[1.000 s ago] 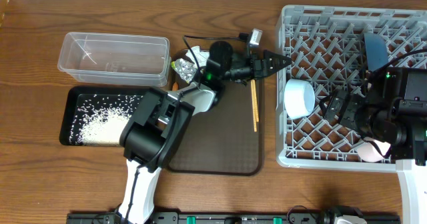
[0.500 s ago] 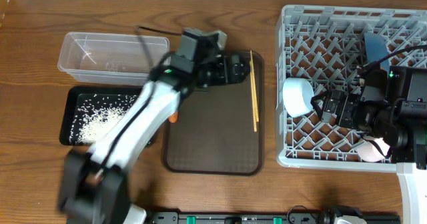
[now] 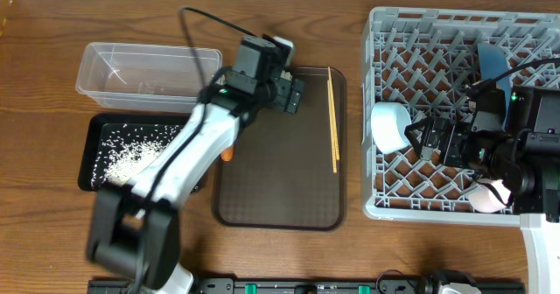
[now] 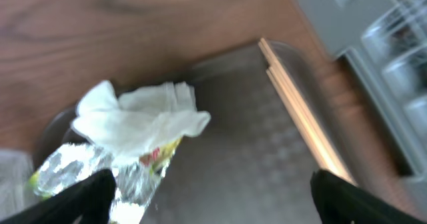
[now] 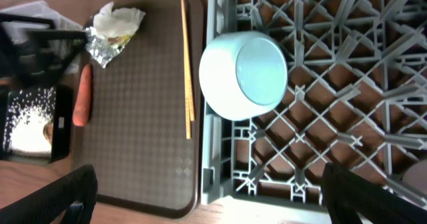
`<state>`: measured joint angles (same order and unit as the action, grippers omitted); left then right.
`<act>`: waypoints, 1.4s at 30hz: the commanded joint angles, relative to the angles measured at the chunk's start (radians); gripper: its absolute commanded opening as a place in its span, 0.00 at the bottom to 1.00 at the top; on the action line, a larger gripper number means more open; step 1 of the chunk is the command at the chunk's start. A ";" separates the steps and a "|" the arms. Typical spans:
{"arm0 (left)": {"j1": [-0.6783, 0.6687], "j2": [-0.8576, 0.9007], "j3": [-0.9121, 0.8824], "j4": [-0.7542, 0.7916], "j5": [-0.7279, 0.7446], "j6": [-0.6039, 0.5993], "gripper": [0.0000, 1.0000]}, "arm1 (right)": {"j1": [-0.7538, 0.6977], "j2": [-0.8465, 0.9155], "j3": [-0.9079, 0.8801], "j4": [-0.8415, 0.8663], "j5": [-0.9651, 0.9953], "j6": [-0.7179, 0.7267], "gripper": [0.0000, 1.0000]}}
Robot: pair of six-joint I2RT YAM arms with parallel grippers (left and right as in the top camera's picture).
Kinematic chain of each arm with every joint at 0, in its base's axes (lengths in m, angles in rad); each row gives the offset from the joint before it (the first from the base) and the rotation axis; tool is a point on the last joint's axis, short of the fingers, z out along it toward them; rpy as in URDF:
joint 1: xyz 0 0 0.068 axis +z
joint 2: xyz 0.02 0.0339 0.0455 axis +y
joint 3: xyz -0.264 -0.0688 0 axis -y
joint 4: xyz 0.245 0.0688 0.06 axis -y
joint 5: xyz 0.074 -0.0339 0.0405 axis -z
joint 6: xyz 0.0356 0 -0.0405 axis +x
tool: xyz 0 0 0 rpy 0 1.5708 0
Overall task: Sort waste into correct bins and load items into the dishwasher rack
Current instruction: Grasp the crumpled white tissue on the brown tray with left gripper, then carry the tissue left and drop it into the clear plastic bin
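Observation:
My left gripper is open and empty, low over the back left corner of the brown serving tray. In the left wrist view its jaws frame crumpled white paper and the foil wrapper; the chopsticks lie to the right. My right gripper is open and empty over the rack, next to the white bowl. The right wrist view shows its jaws, the bowl, the carrot and the chopsticks. The blue plate and the pink cup sit in the rack. The light-blue cup is hidden.
The clear tub stands at the back left. The black tray in front of it holds rice. The carrot pokes out beside the left arm at the serving tray's left edge.
My left arm swung back from the rack side to the serving tray's back left corner. The right gripper stayed beside the bowl.

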<state>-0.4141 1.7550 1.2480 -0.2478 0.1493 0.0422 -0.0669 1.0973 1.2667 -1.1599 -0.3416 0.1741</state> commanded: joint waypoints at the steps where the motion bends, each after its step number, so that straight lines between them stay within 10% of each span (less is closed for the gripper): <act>1: 0.002 0.097 -0.003 0.058 -0.076 0.104 0.92 | -0.017 -0.004 0.008 -0.016 -0.011 -0.014 0.99; 10: 0.021 0.277 -0.003 0.230 -0.203 0.104 0.85 | -0.017 -0.001 -0.021 -0.018 -0.010 -0.014 0.99; 23: 0.032 0.220 -0.002 0.188 -0.194 0.061 0.09 | -0.017 0.043 -0.026 -0.018 -0.006 -0.015 0.99; 42: 0.059 -0.055 -0.002 -0.101 -0.361 0.055 0.06 | -0.017 0.053 -0.026 -0.048 -0.006 -0.028 0.99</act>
<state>-0.3965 1.7821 1.2438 -0.3607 -0.1070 0.1047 -0.0669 1.1507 1.2476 -1.2037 -0.3416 0.1707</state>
